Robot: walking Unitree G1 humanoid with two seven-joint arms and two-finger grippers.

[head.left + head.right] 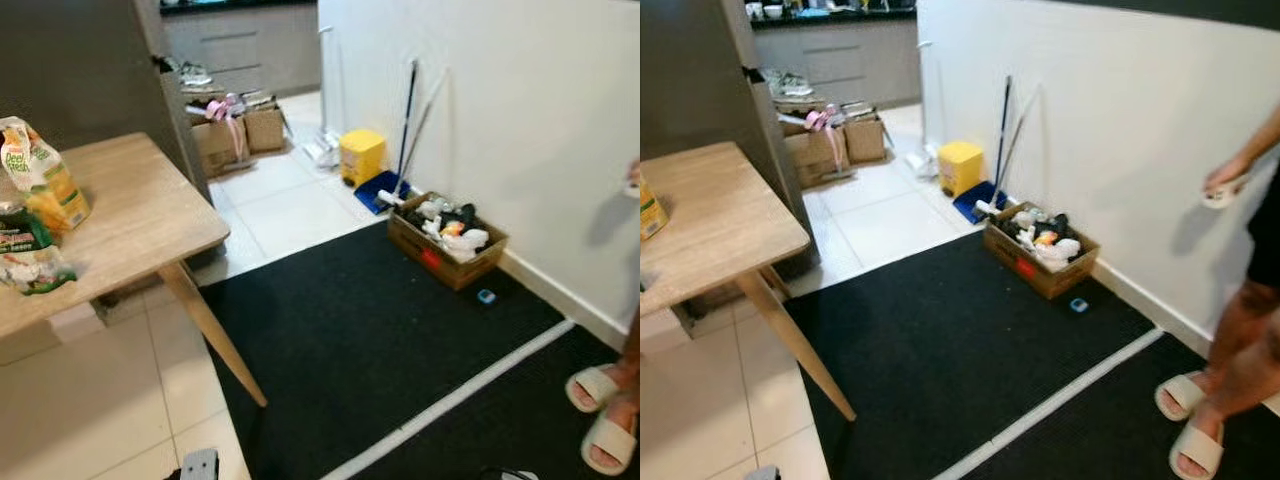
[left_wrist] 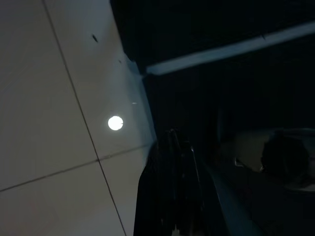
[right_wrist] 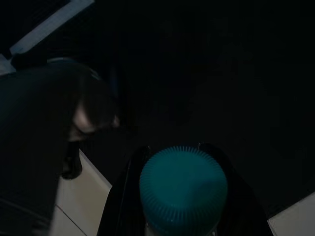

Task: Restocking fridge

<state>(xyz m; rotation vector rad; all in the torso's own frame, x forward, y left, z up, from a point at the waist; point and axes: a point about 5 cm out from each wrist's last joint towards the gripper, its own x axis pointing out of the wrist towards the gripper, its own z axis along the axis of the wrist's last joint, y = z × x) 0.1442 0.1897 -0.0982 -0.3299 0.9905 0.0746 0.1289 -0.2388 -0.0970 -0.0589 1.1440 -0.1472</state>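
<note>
**Operator:** Where are your tools, and what are they holding?

**Robot:** Your right tool [image 3: 183,196] hangs low over the black mat [image 1: 370,340], its two black fingers clamped around a bottle with a ribbed teal cap [image 3: 183,184]. Your left tool [image 2: 172,196] hangs over the edge where the pale floor tiles [image 2: 54,123] meet the mat; it is too dark for me to tell how its fingers stand.

**Operator:** And the groceries?

**Robot:** On your left, the wooden counter [image 1: 140,215] carries a yellow juice carton [image 1: 42,175] and, nearer you, a green packet [image 1: 28,255]. On the far right, a cardboard box [image 1: 447,240] of clutter sits against the white wall, and a person's sandalled feet [image 1: 600,410] stand on the mat at the near right.
</note>
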